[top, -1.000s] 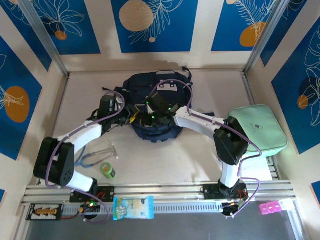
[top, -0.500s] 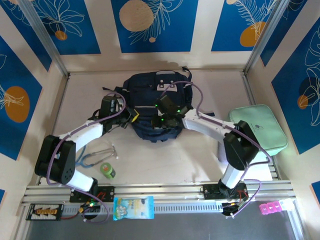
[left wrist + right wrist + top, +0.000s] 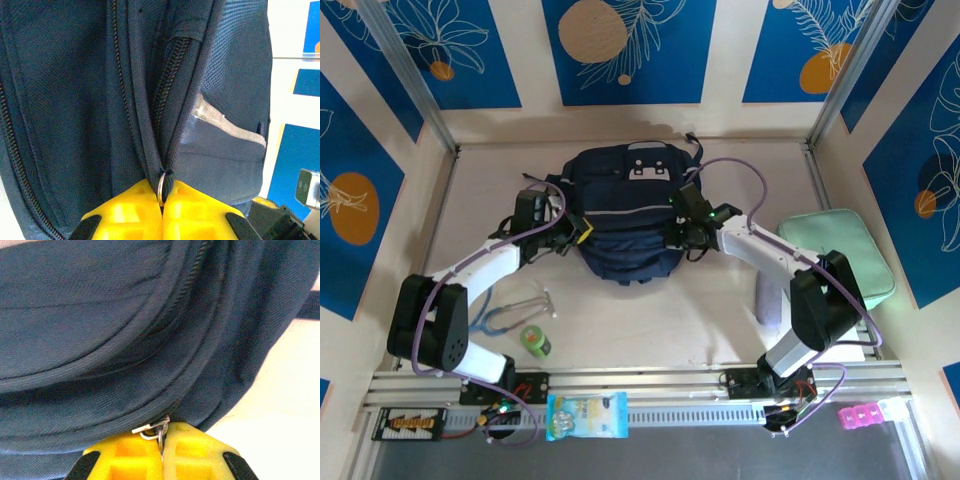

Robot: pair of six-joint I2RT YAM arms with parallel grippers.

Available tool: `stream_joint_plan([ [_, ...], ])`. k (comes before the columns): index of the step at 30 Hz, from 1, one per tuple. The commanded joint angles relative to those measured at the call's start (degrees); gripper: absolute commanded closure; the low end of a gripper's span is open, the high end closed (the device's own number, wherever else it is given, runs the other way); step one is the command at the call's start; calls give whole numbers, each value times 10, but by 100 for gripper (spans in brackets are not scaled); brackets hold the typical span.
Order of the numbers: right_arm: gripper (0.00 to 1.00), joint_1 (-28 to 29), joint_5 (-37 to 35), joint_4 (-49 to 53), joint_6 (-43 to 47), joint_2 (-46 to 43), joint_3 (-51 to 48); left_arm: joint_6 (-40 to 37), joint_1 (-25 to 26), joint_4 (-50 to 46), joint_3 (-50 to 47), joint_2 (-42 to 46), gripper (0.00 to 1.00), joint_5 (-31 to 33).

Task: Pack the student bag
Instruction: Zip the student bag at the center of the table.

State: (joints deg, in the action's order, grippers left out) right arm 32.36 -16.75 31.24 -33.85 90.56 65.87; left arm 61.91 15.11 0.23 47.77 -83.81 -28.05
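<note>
Two arms reach over the pale table (image 3: 650, 310) to one thing, the student bag (image 3: 625, 215), which lies flat at the middle of the far half, its grey-white patch towards the back wall. To the right of the bag and well apart from it lies a mint-green zip case (image 3: 840, 262) at the table's right edge.

The left gripper (image 3: 582, 232) is against the bag's left side. The right gripper (image 3: 672, 232) is against its right side, about level with the other.

Nearer than the bag, on the front rail, lies a light blue snack packet (image 3: 586, 415). Near and left of the bag lies a loop of blue-grey tubing (image 3: 505, 315), and just beside that a small green roll (image 3: 535, 341). A small pink item (image 3: 863, 413) sits on the rail, far to the near right of the bag.

In the left wrist view, the left gripper (image 3: 162, 192) has its yellow fingers (image 3: 125, 212) pressed together on a ring pull (image 3: 163, 186) at the foot of a parted zip. In the right wrist view, the right gripper (image 3: 162, 435) is likewise closed tight, pinching a metal pull tab (image 3: 152, 428) on the bag's seam.
</note>
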Motion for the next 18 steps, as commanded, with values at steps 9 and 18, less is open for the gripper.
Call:
stream_joint_plan([
  [9,100,-26,148,-78,138,-32,21,-304,1,-257,126,48,58,32],
  [18,100,-33,222,-96,151,-34,26,-543,86,-346,243,21,32,23],
])
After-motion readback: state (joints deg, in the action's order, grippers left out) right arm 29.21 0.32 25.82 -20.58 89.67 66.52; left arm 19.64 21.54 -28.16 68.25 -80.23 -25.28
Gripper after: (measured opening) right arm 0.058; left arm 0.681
